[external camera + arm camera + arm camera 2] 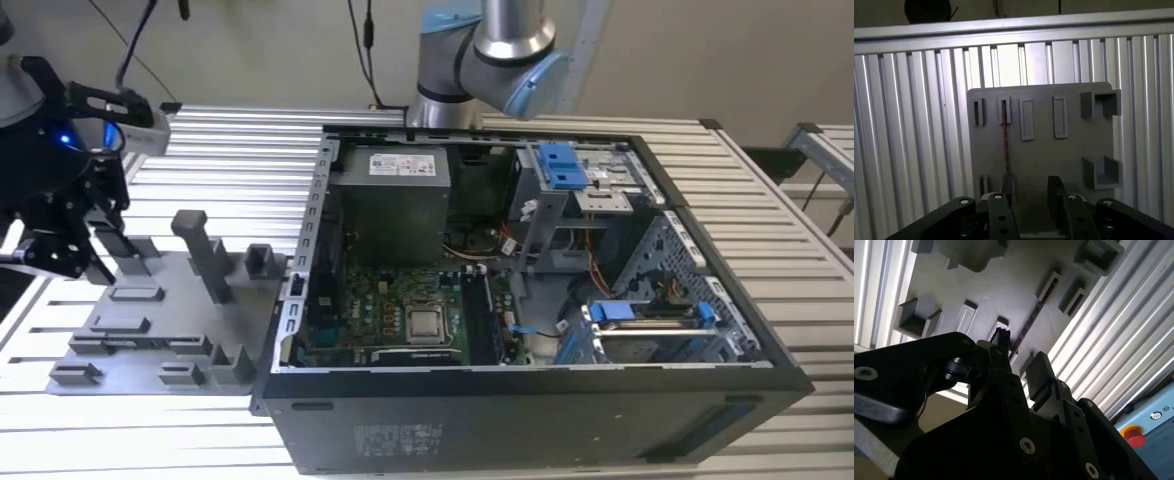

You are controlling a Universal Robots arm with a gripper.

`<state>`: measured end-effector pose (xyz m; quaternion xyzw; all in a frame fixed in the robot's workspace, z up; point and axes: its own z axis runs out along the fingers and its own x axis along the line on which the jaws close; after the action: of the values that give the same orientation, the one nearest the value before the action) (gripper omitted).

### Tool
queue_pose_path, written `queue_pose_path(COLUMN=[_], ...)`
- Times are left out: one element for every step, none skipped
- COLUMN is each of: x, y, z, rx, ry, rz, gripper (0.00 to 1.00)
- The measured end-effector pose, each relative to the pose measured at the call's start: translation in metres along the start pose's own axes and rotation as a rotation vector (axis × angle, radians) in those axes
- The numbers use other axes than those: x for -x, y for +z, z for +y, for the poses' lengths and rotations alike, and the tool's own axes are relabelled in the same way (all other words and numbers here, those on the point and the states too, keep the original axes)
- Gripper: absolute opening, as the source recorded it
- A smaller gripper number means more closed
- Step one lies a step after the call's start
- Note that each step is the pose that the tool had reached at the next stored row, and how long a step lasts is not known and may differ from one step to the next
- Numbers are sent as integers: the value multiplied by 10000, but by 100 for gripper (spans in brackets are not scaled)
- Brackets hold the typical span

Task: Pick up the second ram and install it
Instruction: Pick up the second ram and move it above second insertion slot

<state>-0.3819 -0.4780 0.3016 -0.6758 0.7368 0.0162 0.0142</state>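
The second ram [1005,135] stands on its edge in a slot of the grey tray [1044,150], so I see it as a thin dark line. The second wrist view shows the same strip [1030,320] running across the tray [1004,290]. My gripper [1031,192] hangs above the tray's near end, open, with nothing between the fingers. One finger [1007,187] lines up with the ram's end; the other [1055,189] is off to the side. In the exterior view my gripper [60,255] is over the far-left end of the tray [160,330].
An open black computer case [534,400] sits right of the tray in the exterior view, with the green motherboard [387,310] and its silver processor [427,322] inside. Upright grey posts [200,250] rise from the tray. A slatted metal table [904,125] lies underneath.
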Motion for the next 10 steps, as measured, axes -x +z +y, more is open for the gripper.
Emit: queue_pose_path(x=[-3, -6, -7, -8, -9, -9, -9, -10, -10, -11], y=[10, 22, 37, 47, 52, 55, 62, 73, 85, 99], z=[-1, -1, -1, -1, -1, -1, -1, -1, -2, -2], rx=[-11, -24, -35, -36, -35, -34, -36, -37, -36, -36], ry=[-49, -69, -70, -70, -70, -70, -70, -70, -70, -70], rz=[-1, -1, -4, -4, -3, -1, -3, -4, -1, 4], gripper=[42, 42, 42, 42, 42, 42, 42, 42, 42, 42])
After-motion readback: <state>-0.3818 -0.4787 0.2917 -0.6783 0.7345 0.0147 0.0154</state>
